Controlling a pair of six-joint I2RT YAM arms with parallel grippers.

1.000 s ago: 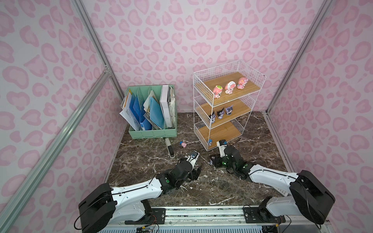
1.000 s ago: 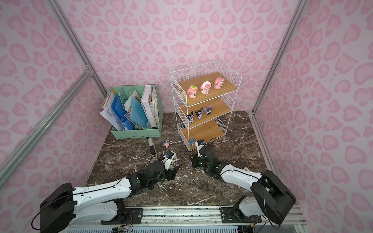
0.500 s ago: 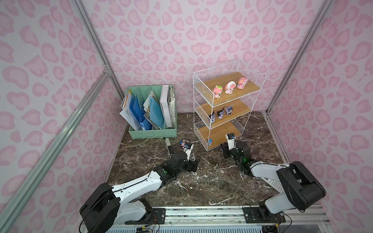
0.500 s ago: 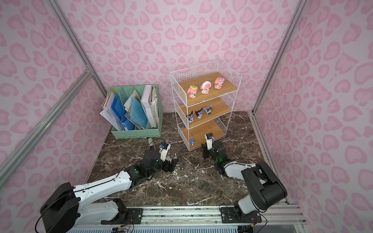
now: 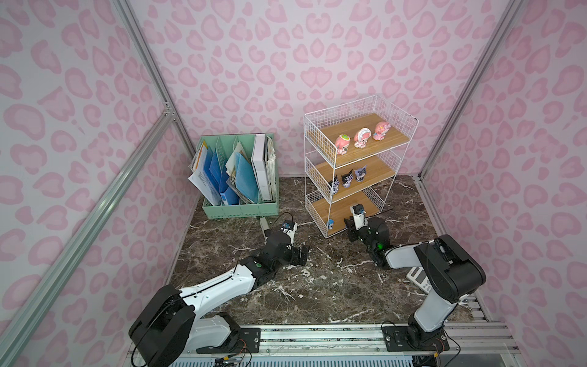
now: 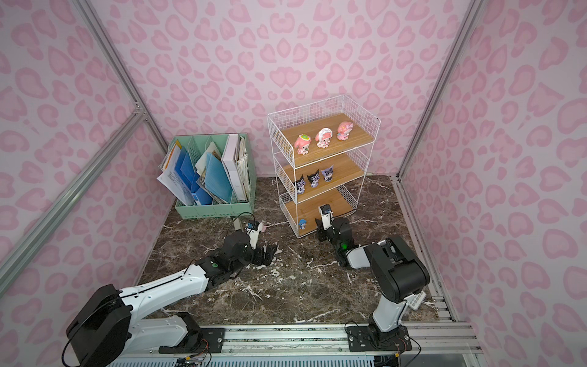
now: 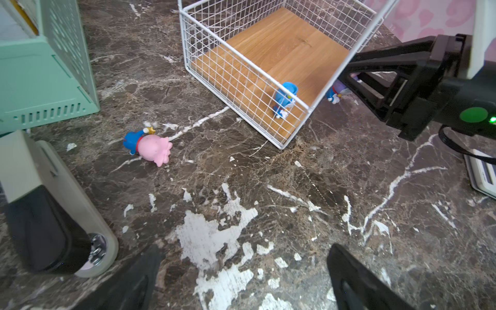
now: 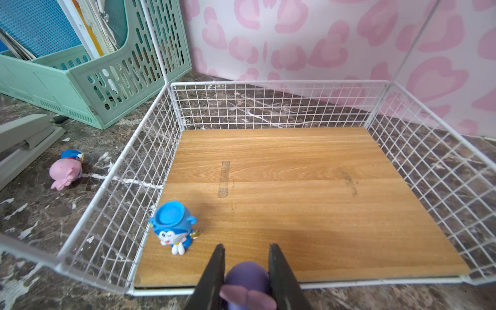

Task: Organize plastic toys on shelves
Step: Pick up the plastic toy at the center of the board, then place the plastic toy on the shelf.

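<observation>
Scanning both top views: shelves [image 5: 318,144] stand at 1 o'clock on the marble worktop [image 5: 317,286], with the mint file organizer [image 5: 238,208] at 11 o'clock. Three pink figurines [image 5: 362,137] sit in a row on the top board. Three dark pointed-ear figurines [image 5: 347,180] are on the middle board. A blue toy [image 5: 330,224] stands at the 7 o'clock corner of the bottom board. The right claw [image 5: 349,226] is at that board's front edge, 3 o'clock of the blue toy. The left claw [image 6: 268,252] is low over the worktop, 8 o'clock from the shelves. A calculator [image 5: 419,279] lies at 4 o'clock, partly under the right arm.

Left wrist view: the left claw's fingers [image 7: 357,281] are spread wide, with nothing between them and bare marble beneath. A pink toy [image 7: 153,149] lies on its side on the worktop between the stapler [image 7: 40,209] and the shelves, clear of both. The right claw pinches a purple toy [image 7: 336,91] at the front edge of the shelves.

Right wrist view: the right claw is clamped on the purple toy, a finger pressed against each side. The toy is at the wire lip of the bottom board, near the upright blue toy but apart from it.
</observation>
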